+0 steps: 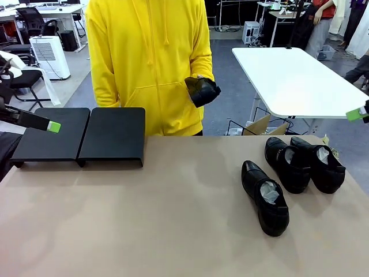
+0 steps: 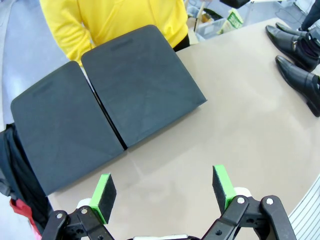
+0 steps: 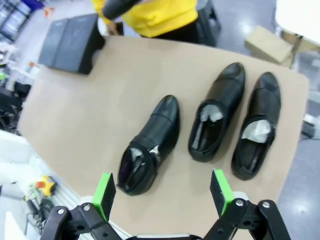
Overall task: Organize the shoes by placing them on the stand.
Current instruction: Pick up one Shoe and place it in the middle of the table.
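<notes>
right pincer (image 3: 161, 182) hangs spread and empty over the tabletop (image 3: 90, 100). just ahead of its pads lies the near shoe (image 3: 150, 145), glossy rounded leather. i judge the pads could slip on it or crush its soft, paper-stuffed mouth. beyond, the mid shoe (image 3: 217, 120) and far shoe (image 3: 257, 125) lie close side by side, so a finger could nudge the neighbour. left pincer (image 2: 162, 182) is spread and empty too. ahead of it sits the stand (image 2: 140, 85), matte and flat, two panels with a seam and a bent lip where a heel might catch.
</notes>
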Controlling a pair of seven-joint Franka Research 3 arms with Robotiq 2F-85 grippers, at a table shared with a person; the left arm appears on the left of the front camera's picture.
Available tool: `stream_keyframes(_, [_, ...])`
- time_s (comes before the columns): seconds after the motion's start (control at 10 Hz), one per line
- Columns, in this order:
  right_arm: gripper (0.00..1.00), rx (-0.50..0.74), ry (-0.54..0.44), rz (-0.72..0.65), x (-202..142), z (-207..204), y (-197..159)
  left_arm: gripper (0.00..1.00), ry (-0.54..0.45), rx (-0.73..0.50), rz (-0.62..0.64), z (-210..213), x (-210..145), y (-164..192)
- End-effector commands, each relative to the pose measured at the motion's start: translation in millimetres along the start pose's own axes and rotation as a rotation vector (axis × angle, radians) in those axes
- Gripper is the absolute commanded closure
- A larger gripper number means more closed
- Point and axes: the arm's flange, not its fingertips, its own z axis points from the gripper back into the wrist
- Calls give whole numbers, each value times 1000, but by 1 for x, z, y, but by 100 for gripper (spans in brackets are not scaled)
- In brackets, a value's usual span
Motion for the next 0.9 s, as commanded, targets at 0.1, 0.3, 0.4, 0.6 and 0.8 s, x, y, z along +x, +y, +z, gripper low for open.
stream_keyframes(0.1, [0, -153, 104, -70, 44, -44, -6, 0, -7, -18, -7, 0, -1, 3])
stream_keyframes(0.3, [0, -90, 58, -37, 29, -34, -7, 0, -7, -18, -7, 0, -1, 3])
stream_keyframes(0.4, [0, -90, 58, -37, 29, -34, -7, 0, -7, -18, -7, 0, -1, 3])
stream_keyframes(0.6, [0, -126, 91, -53, 39, -55, -9, 0, -7, -18, -7, 0, -1, 3])
stream_keyframes(0.8, [0, -194, 195, -107, 59, -88, -12, 0, -7, -18, -7, 0, -1, 3])
